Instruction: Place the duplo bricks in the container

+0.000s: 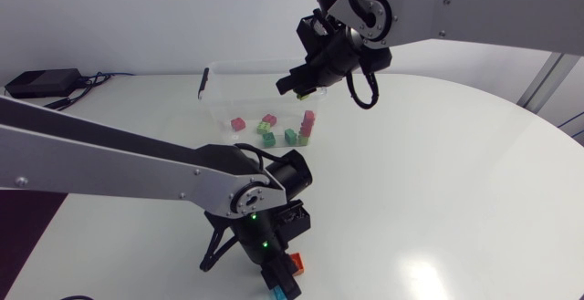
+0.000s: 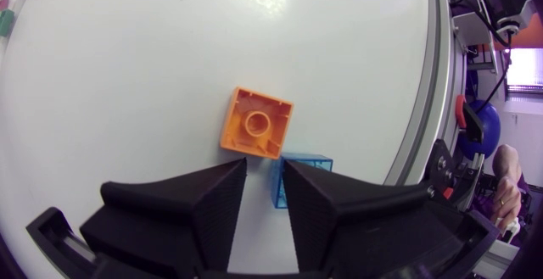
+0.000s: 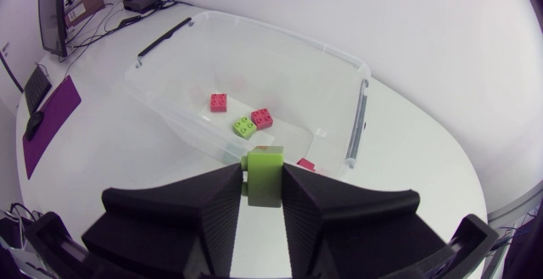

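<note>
The clear container (image 1: pixel 212 107) stands at the back middle of the table with several red, pink and green bricks (image 1: pixel 268 139) inside. My right gripper (image 1: pixel 297 83) hangs over its far right rim, shut on a lime green brick (image 3: pixel 265 160), with the container (image 3: pixel 254 26) ahead of it. My left gripper (image 1: pixel 285 280) is low at the table's front. Its fingers stand a narrow gap apart with mostly bare table between them. An upturned orange brick (image 2: pixel 257 122) lies just ahead of the fingertips of my left gripper (image 2: pixel 265 164). A clear blue brick (image 2: pixel 301 173) lies beside one finger and reaches partly into the gap.
A black box with cables (image 1: pixel 41 83) sits at the back left of the table. The table's front edge (image 2: pixel 420 101) runs alongside the orange brick (image 1: pixel 296 263) and the blue brick (image 1: pixel 276 293). White tabletop spreads to the right.
</note>
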Motion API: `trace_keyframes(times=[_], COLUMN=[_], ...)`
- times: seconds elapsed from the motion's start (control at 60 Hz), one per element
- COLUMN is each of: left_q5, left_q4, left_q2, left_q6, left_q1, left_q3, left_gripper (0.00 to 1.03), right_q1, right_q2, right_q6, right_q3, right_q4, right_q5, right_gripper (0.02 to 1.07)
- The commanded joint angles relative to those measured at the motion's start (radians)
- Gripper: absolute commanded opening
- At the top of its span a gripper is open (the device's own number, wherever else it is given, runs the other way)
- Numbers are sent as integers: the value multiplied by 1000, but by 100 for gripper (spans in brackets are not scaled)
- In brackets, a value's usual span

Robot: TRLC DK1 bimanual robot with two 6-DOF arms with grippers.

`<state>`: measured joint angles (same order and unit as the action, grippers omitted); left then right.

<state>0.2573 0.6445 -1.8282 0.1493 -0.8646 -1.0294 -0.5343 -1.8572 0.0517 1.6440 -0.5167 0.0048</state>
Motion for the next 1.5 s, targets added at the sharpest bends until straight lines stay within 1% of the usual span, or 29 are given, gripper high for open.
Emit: trace_keyframes(times=[0.0, 0.233, 0.467, 0.567, 0.683, 0.717, 0.733, 0.75, 0.767, 0.8, 0.833, 0.85, 0.867, 0.883, 0.95, 1.017, 1.067, 1.183, 1.283, 1.383, 1.483], left_q5=[-12, -13, -15, -16, -30, -30, -32, -36, -41, -49, -56, -58, -59, -59, -59, -61, -79, -85, -85, -92, -95], left_q4=[-3, 11, 41, 41, 35, 34, 30, 26, 23, 17, 14, 11, 7, 7, 1, -6, -20, -29, -45, -55, -62], left_q2=[-11, 60, 138, 145, 145, 145, 145, 145, 144, 142, 141, 141, 141, 142, 149, 156, 167, 185, 172, 150, 150], left_q6=[-27, -22, 13, 42, 90, 95, 96, 98, 98, 98, 99, 99, 99, 99, 99, 99, 98, 93, 81, 68, 58], left_q1=[1, 18, 76, 130, 236, 256, 265, 269, 272, 276, 277, 277, 276, 276, 274, 274, 274, 294, 329, 326, 319], left_q3=[-4, 20, 89, 117, 112, 109, 109, 109, 109, 109, 109, 111, 111, 111, 111, 112, 115, 112, 91, 86, 91], left_gripper=[24, 25, 25, 25, 25, 30, 40, 47, 52, 59, 69, 72, 77, 80, 90, 92, 95, 95, 95, 95, 95], right_q1=[5, 3, 3, 2, 0, -1, -1, -1, -1, -1, -1, -1, -3, -3, -4, -6, -6, -7, -12, -20, -16], right_q2=[3, 4, 9, 12, 18, 20, 21, 21, 21, 23, 24, 24, 26, 26, 27, 29, 30, 32, 33, 30, 15], right_q6=[-18, -16, -16, -16, -16, -16, -16, -16, -16, -16, -16, -16, -16, -16, -16, -16, -16, -15, -15, -13, -15], right_q3=[30, 22, 22, 17, 13, 11, 11, 11, 11, 11, 13, 13, 13, 13, 13, 13, 13, 7, -4, -7, 37], right_q4=[-13, -13, -20, -20, -22, -23, -23, -25, -26, -28, -31, -31, -32, -32, -34, -36, -37, -43, -45, -43, -54], right_q5=[-2, -2, -2, -2, -2, -2, -2, -2, 0, 0, 0, 0, 0, 0, 0, 0, 0, 0, 0, 0, 1], right_gripper=[21, 21, 21, 21, 21, 21, 21, 21, 21, 21, 21, 21, 21, 21, 21, 21, 21, 21, 21, 21, 21])
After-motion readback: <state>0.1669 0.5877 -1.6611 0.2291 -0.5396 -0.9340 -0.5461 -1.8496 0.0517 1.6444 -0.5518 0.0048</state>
